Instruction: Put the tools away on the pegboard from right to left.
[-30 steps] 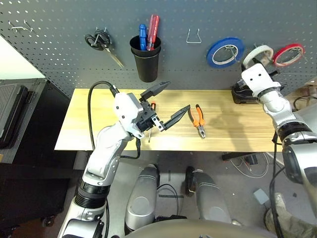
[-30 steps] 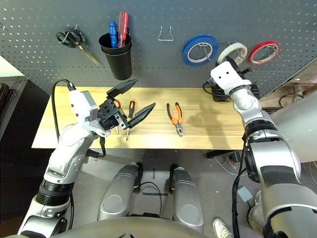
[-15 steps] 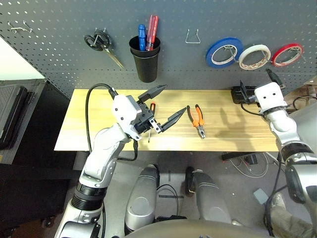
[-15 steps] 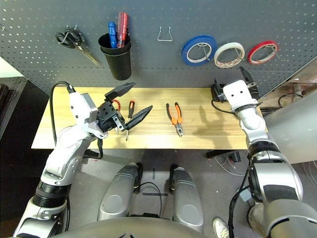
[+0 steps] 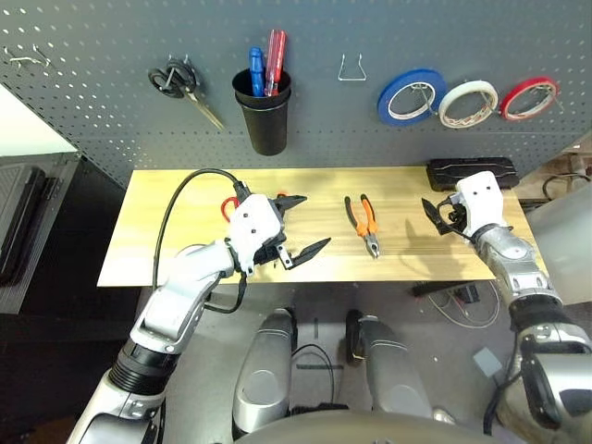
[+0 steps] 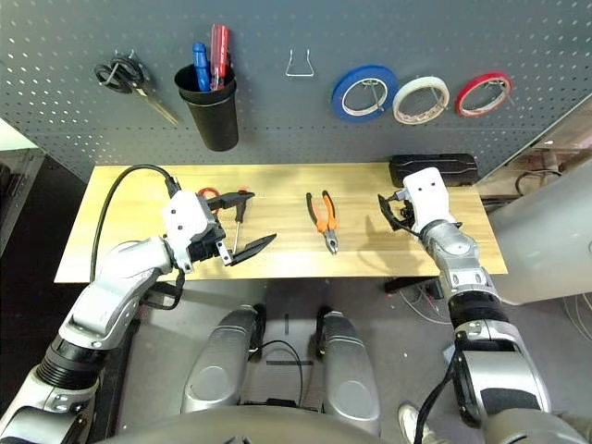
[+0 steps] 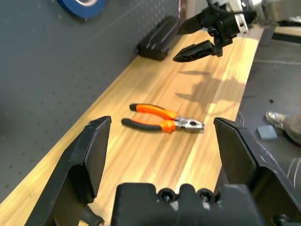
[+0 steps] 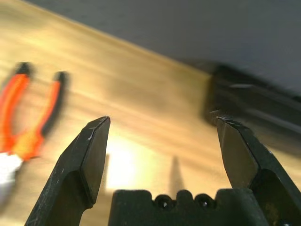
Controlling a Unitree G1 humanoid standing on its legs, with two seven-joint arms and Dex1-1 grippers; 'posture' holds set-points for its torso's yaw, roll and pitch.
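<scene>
White tape roll (image 5: 467, 102) hangs on the pegboard (image 5: 111, 83) upper right, between the blue and red rolls. Pliers (image 5: 363, 223) lie mid-table, screwdriver (image 6: 238, 220) and red scissors (image 6: 209, 194) left of centre. Left gripper (image 5: 298, 225) and right gripper (image 5: 435, 215) both spread wide, holding nothing

Pegboard (image 5: 111, 55): dark grey, dotted with a hole grid. Tape rolls: blue (image 5: 408, 95), white (image 5: 467, 102), red (image 5: 528, 98). Pliers (image 5: 363, 220): orange-and-black handles. Table (image 5: 407, 250): light wood.
</scene>
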